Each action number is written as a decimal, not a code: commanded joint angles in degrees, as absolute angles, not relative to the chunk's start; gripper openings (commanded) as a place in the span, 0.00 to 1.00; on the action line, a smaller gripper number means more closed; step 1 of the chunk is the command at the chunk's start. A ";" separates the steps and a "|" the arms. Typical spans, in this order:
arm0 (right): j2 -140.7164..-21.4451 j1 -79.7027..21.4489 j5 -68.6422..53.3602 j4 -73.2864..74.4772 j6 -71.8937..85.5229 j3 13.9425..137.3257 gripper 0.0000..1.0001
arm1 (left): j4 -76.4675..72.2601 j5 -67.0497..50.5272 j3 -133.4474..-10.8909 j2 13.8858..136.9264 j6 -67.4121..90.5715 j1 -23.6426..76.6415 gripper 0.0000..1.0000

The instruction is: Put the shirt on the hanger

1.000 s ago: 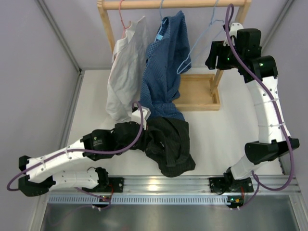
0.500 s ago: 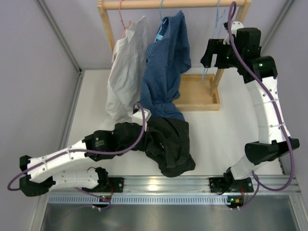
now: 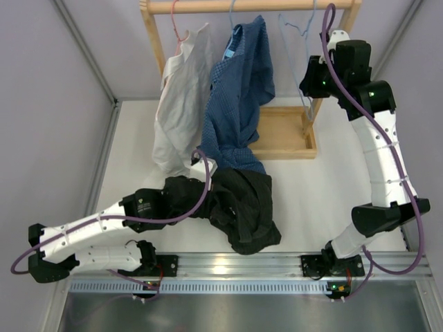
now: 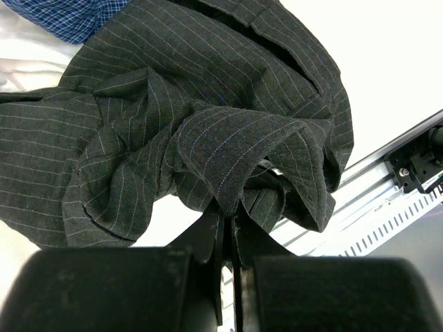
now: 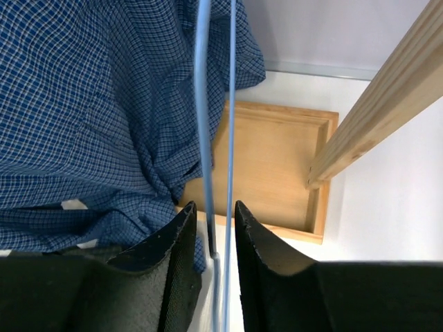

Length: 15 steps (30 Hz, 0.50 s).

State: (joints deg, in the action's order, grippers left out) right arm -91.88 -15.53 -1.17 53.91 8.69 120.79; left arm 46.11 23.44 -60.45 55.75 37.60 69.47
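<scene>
The dark pinstriped shirt (image 3: 242, 204) lies crumpled on the white table near the front. My left gripper (image 3: 208, 183) is shut on a fold of the shirt (image 4: 208, 104); in the left wrist view the cloth is pinched between the tips of the gripper (image 4: 227, 214). The light-blue wire hanger (image 3: 294, 28) hangs from the rack's rail at the back right. My right gripper (image 3: 309, 77) is up beside it. In the right wrist view the hanger's two thin wires (image 5: 202, 104) run down between the fingers of the gripper (image 5: 214, 207), which stand narrowly apart with slim gaps to the wires.
A wooden rack (image 3: 249, 7) with a tray base (image 3: 287, 135) stands at the back. A blue checked shirt (image 3: 242, 90) and a white shirt (image 3: 180, 104) on a pink hanger (image 3: 178, 28) hang from it. The rack's post (image 5: 374, 111) is just right of my right gripper.
My right gripper has narrowed around the hanger's wires; the hanger has swung on the rail. The left arm and shirt have not moved.
</scene>
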 commanded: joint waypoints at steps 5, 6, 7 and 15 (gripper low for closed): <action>-93.16 -16.44 1.76 48.43 5.19 119.09 0.28 | 43.33 24.61 -59.94 53.88 38.06 69.35 0.00; -93.43 -16.44 1.67 48.43 4.84 119.09 0.27 | 43.33 24.52 -59.85 53.88 37.97 69.35 0.00; -94.04 -16.44 2.02 48.34 4.66 119.09 0.26 | 43.42 24.52 -59.85 53.79 37.97 69.35 0.00; -93.43 -17.05 3.69 47.46 3.08 117.69 0.06 | 43.33 24.61 -59.50 52.82 38.14 69.35 0.00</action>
State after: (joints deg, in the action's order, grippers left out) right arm -94.26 -15.75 2.48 51.40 4.47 117.34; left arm 45.91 23.46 -59.88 54.48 37.63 69.47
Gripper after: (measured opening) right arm 0.076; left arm 0.031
